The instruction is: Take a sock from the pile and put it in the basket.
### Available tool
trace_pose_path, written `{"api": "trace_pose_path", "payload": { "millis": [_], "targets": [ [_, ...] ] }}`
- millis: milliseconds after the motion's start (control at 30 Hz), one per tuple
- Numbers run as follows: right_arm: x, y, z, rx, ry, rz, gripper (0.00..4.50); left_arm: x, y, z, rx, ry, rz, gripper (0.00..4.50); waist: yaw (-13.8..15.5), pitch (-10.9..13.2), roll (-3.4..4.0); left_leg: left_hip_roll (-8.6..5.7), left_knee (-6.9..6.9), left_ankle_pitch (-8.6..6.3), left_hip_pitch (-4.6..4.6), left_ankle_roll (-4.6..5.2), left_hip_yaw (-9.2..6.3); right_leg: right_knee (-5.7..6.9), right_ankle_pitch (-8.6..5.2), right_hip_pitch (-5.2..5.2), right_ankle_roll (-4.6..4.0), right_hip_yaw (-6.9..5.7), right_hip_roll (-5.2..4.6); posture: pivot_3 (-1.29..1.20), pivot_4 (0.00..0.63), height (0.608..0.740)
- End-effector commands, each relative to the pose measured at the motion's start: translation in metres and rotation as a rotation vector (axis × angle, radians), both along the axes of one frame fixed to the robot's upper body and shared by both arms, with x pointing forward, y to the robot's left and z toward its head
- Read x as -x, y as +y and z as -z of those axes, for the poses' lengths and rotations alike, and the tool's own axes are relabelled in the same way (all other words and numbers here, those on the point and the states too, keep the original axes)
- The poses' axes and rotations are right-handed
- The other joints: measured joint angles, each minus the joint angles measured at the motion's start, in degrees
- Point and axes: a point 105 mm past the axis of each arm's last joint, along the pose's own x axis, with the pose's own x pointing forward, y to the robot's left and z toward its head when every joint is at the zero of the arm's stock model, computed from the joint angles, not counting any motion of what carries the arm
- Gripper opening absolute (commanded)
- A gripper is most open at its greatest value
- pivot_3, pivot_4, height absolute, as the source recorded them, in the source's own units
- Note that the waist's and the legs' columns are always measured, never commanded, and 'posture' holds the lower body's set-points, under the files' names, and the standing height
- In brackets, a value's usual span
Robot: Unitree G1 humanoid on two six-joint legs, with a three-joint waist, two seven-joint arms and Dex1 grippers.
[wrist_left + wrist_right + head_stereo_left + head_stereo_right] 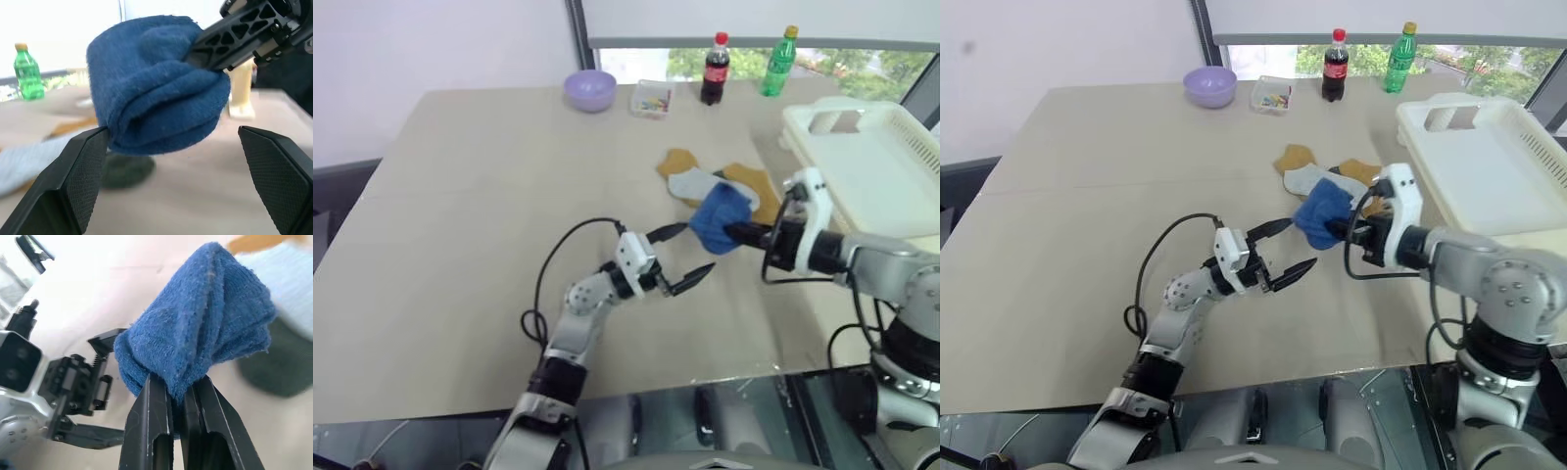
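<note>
Right gripper clamped on sock | left gripper spread wide, empty

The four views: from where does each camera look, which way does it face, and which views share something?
Left eye view: on the head, looking forward and down over the table; both arms, left gripper open, right gripper shut on the sock.
Right eye view: same head, same scene; basket on the right.
Left wrist view: along the left fingers at the sock.
Right wrist view: along the right fingers clamping the sock.
Shared: all four show the sock; each wrist view shows the other gripper.
</note>
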Motion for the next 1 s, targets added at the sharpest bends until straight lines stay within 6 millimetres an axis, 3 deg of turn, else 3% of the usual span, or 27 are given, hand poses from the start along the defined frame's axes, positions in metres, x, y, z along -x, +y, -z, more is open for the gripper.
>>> {"api": "trace_pose_path", "payload": {
  "millis": [33,367,500,600,867,900,1000],
  "targets": [
    [-0.001,-0.022,-0.022,0.02,-0.058,0.051,0.09,-0.006,-0.004,-0.015,0.049,-0.04,-0.015,4.5,-0.1,0.0,0.03,0.0,0.0,0.0,-0.01,0.0,0.0,0.0,0.02,-0.01,0.03,0.01,0.0,0.0,0.15,0.735],
    [-0.012,-0.097,-0.044,0.073,-0.062,0.292,0.09,-0.007,-0.02,-0.027,0.106,-0.024,0.037,4.5,0.1,0.0,0.04,-0.01,0.02,-0.01,-0.02,0.02,0.08,-0.08,0.01,0.0,0.06,0.09,0.0,0.0,0.15,0.735],
    [-0.019,-0.132,-0.055,0.034,-0.087,0.406,0.09,-0.002,-0.021,-0.032,0.133,-0.019,0.084,4.5,0.1,0.0,0.04,-0.02,0.02,-0.05,-0.04,0.08,0.14,-0.14,0.01,0.0,0.06,0.13,0.0,0.0,0.15,0.735],
    [-0.022,-0.147,-0.061,-0.009,-0.098,0.453,0.09,-0.001,-0.023,-0.032,0.131,-0.02,0.097,4.5,0.1,0.0,0.04,-0.02,0.01,-0.07,-0.02,0.12,0.21,-0.16,0.02,0.0,0.07,0.19,0.01,0.0,0.15,0.735],
    [-0.035,-0.189,-0.046,-0.094,-0.076,0.605,0.09,0.005,-0.027,-0.036,0.145,-0.02,0.142,4.5,0.0,0.0,0.04,-0.02,0.02,-0.08,0.01,0.13,0.29,-0.17,0.02,0.0,0.07,0.31,0.06,0.0,0.15,0.735],
    [-0.037,-0.193,-0.045,-0.094,-0.078,0.621,0.82,0.005,-0.027,-0.036,0.142,-0.02,0.144,4.5,0.0,0.0,0.04,-0.02,0.02,-0.08,0.01,0.14,0.3,-0.18,0.03,0.0,0.09,0.33,0.06,0.0,0.15,0.735],
    [-0.039,-0.2,-0.04,-0.09,-0.08,0.645,1.93,0.006,-0.028,-0.033,0.125,-0.02,0.148,4.5,0.0,0.0,0.05,-0.02,0.01,-0.09,0.01,0.15,0.33,-0.2,0.07,0.0,0.14,0.36,0.07,0.0,0.15,0.735]
  ]
}}
